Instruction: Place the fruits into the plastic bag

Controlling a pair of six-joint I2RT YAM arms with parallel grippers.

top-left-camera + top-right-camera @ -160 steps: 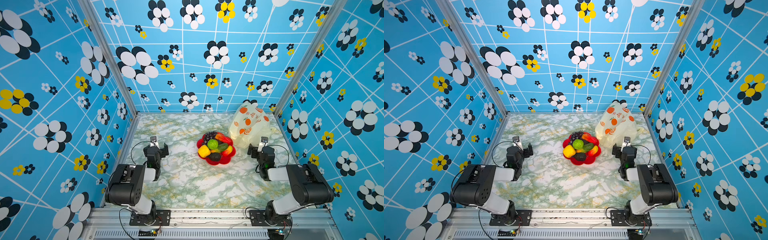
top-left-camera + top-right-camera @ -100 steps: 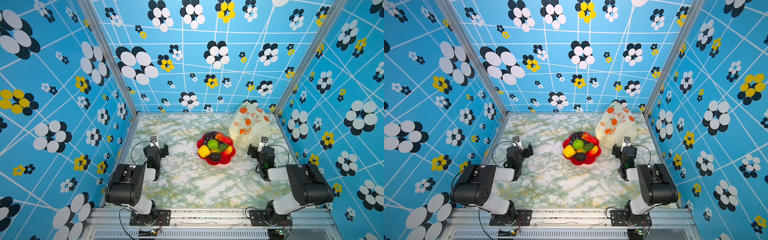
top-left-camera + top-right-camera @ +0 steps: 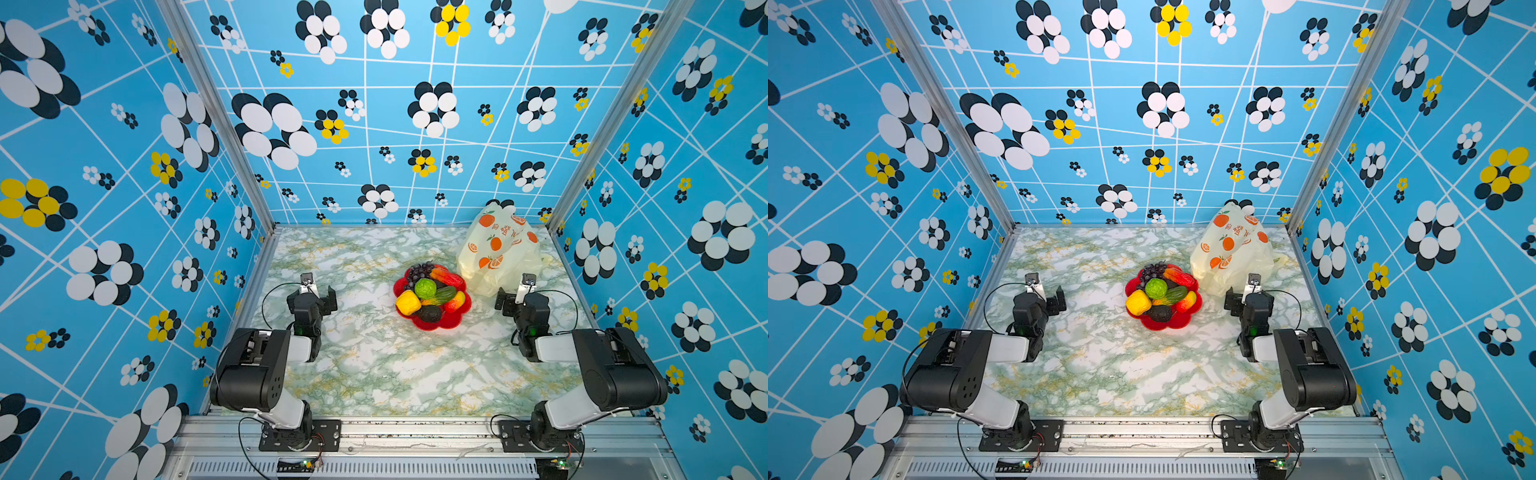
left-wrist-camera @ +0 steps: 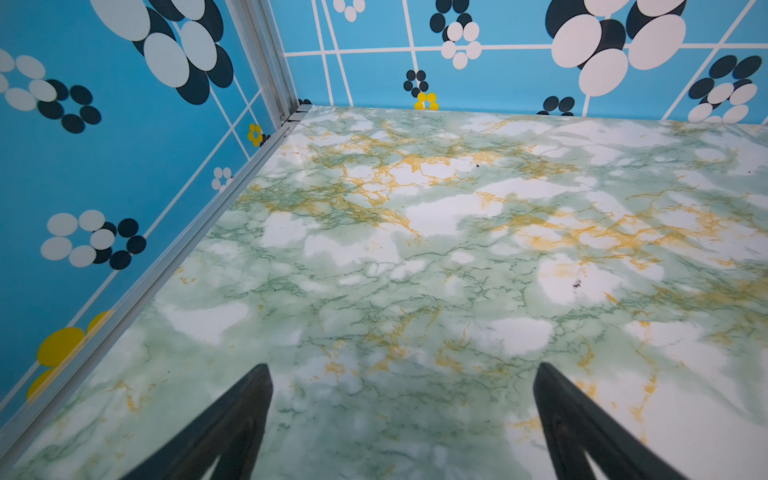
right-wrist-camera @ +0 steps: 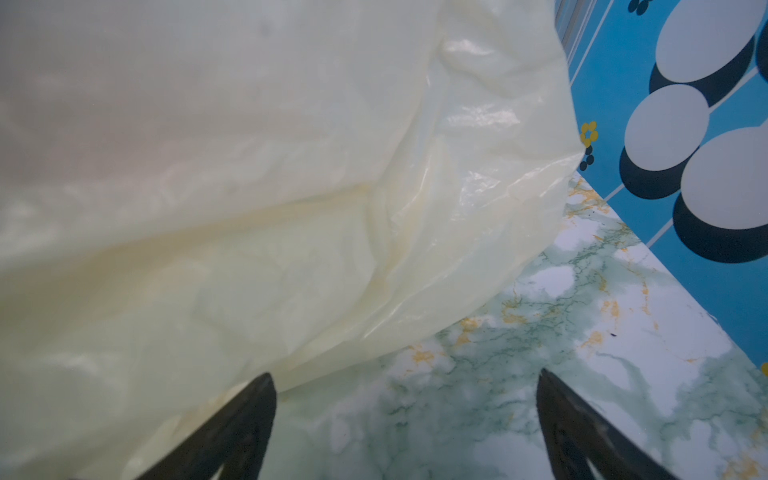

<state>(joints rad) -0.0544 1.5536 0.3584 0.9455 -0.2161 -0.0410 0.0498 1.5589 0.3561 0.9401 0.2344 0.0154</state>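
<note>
Down low on either side, the left gripper (image 4: 401, 374) and right gripper (image 5: 405, 378) both sit spread wide, holding nothing. The plastic bag (image 5: 249, 166) fills most of the right wrist view as a blur, and I can't tell if a finger touches it. The fruits (image 3: 430, 293) are piled on a red dish (image 3: 432, 327) near the bag; I can't make out the bag's opening.

I see the fruits (image 3: 428, 293) piled in the dish (image 3: 436, 327), which sits on the counter (image 3: 374, 365) a little right of its middle. The plastic bag (image 3: 498, 249) stands behind and to the right of the dish, near the back right corner. My left end effector (image 3: 314, 296) is left of the dish, well apart from it; my right end effector (image 3: 519, 300) is right of the dish, just before the bag's foot.
</note>
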